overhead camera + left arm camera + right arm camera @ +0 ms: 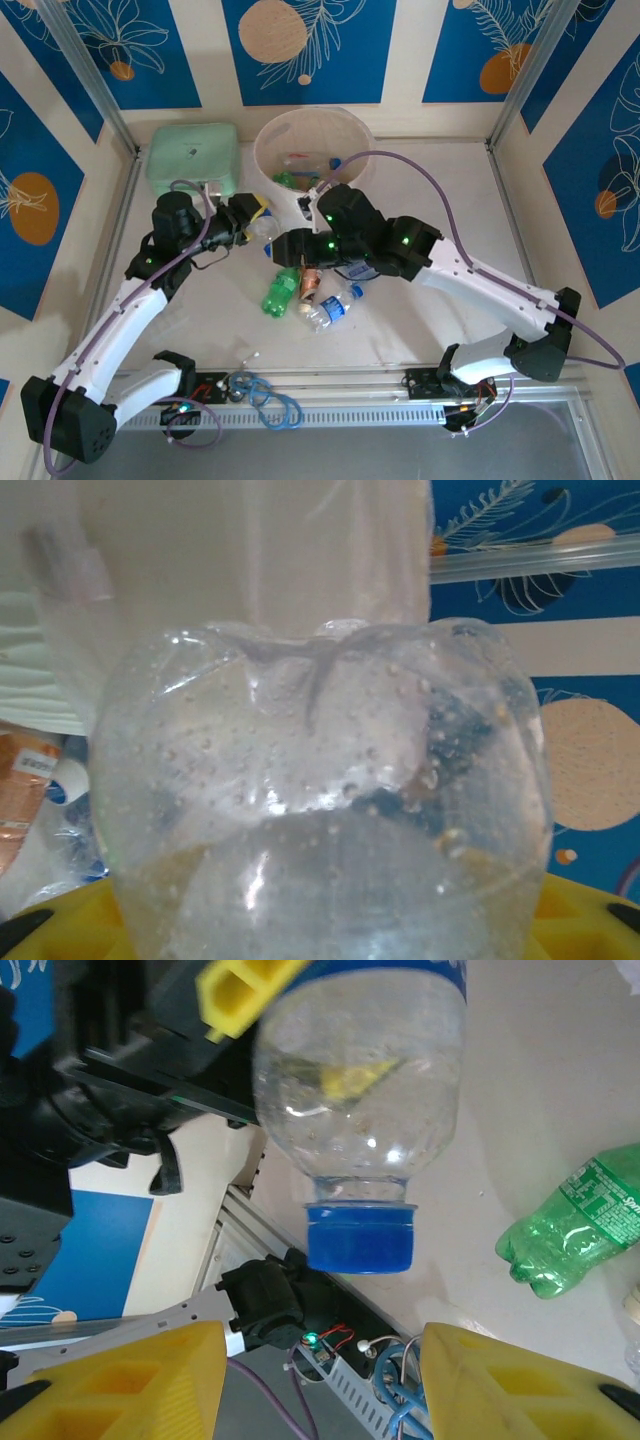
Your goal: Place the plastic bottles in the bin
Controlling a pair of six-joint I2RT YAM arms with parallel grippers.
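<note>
My left gripper (pixel 256 215) is pinching a clear blue-capped bottle (pixel 320 800), lifted near the bin (pixel 300 122). My right gripper (pixel 320 1380) is spread, empty, by its cap. A few bottles are binned; a green bottle (pixel 280 292), brown-labelled bottle (pixel 309 285) and blue-labelled bottle (pixel 335 306) wait on the table (pixel 420 200).

bright, even light; left wrist view blurry.

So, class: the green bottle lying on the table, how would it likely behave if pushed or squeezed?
The green bottle lies on its side and is round, so a push would probably roll it. It seems empty, so it is likely light for its size. Its thin, ribbed wall may buckle under a firm squeeze.
</note>
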